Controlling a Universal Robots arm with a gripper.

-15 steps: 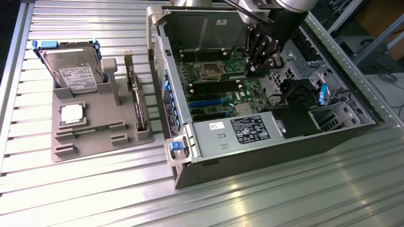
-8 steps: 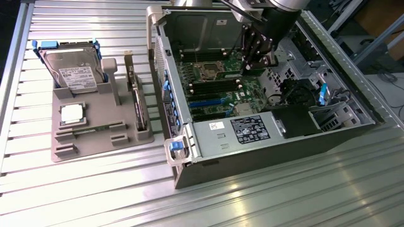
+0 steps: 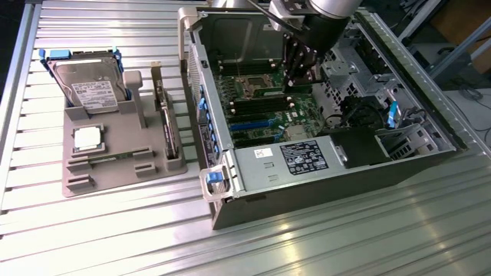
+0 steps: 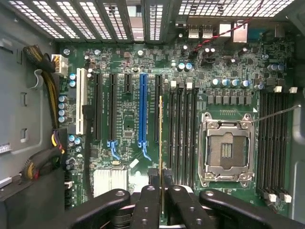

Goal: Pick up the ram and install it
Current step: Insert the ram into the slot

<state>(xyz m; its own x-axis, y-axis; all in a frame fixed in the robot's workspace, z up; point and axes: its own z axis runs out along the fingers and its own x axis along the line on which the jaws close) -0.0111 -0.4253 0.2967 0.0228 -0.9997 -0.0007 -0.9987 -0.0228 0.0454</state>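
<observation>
While the gripper point(image 4: 160, 180) hung over the motherboard point(image 4: 124, 124) inside the open computer case point(image 3: 253, 172), its fingers point(image 4: 152, 177) were pressed in on the ram point(image 4: 160, 133), pinching it from both sides. The wrist view caught the ram edge-on, so it read as one long, very thin strip with a yellowish-green edge, running straight out from the fingertips. It lay parallel to the black memory slots point(image 4: 181, 133), just beside the nearest of them, with the blue expansion slot point(image 4: 143, 114) on its other side. Whether it touched a slot could not be told. The empty silver processor socket point(image 4: 226, 148) sat beyond the memory slots. In the exterior view the gripper point(image 3: 295, 80) reached down into the case close to the board. Well apart, on the exterior view's left, a grey tray point(image 3: 115, 178) carried a hard drive point(image 3: 88, 86), a square silver processor point(image 3: 87, 138) and an expansion card point(image 3: 167, 129) standing on edge.
</observation>
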